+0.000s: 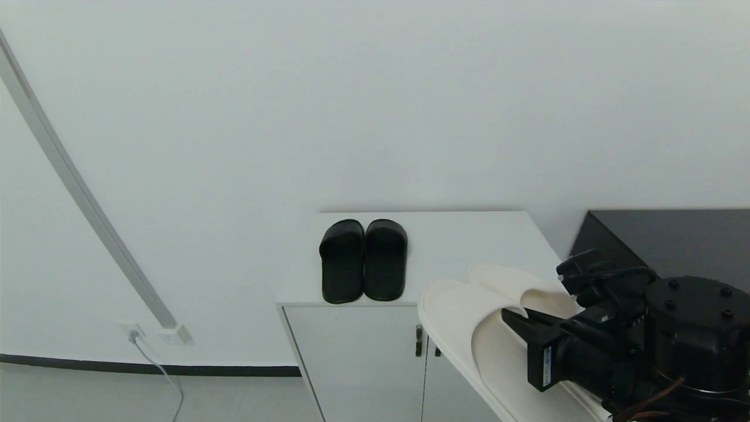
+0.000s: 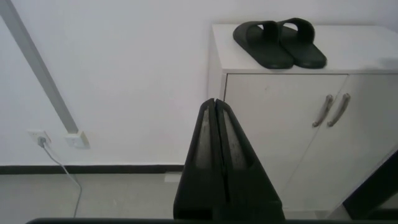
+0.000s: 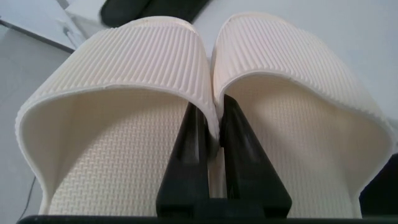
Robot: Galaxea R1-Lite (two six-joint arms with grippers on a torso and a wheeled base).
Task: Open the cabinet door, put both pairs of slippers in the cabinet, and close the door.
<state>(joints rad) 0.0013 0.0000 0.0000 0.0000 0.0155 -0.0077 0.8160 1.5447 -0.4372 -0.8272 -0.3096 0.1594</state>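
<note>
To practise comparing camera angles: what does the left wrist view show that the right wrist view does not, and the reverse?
Left wrist view: the shut left gripper, the cabinet's closed doors with handles, a wall socket. Right wrist view: the right gripper clamped on the cream slippers. Both: the black slippers on the cabinet top.

Sticker [image 1: 546,358] on right tool [image 1: 510,319]: print illegible; no other text.

Plain white wall [image 1: 375,105], grey cable trunking [image 1: 76,181] running diagonally down to a junction box [image 1: 176,335], wall socket [image 1: 132,331] just beside, plugged grey cable [image 1: 164,375] hanging to grey floor [image 1: 88,398], black skirting strip [image 1: 193,370], dark tabletop [image 1: 674,240] at right.
</note>
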